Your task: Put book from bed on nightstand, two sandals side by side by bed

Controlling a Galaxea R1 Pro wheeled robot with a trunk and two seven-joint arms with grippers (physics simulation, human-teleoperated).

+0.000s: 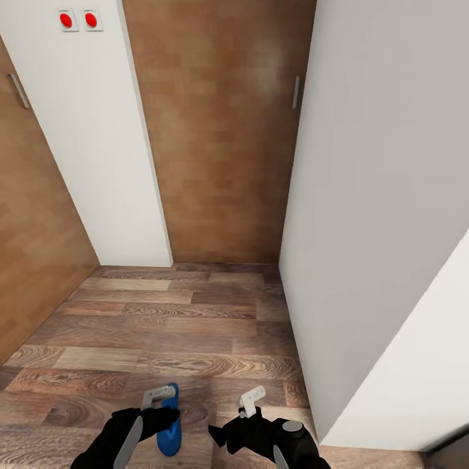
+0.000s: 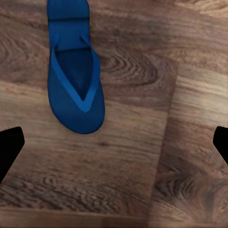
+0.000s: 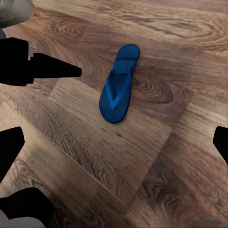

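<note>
One blue sandal [image 1: 170, 435] lies flat on the wooden floor just in front of me, its toe end under my left gripper [image 1: 159, 397]. In the left wrist view the sandal [image 2: 73, 90] lies strap-up a little beyond the open left gripper [image 2: 114, 142], whose black fingertips [image 2: 9, 145] stand wide apart with nothing between them. My right gripper [image 1: 253, 400] hovers to the sandal's right, open and empty [image 3: 114, 147]; its view has the sandal [image 3: 118, 85] further off. The book, the bed and the nightstand are out of view.
A narrow passage: a white wall [image 1: 384, 195] close on my right, a white panel with two red buttons [image 1: 78, 20] at the left, and brown wooden doors [image 1: 221, 130] ahead. Wooden floor [image 1: 182, 326] stretches forward between them.
</note>
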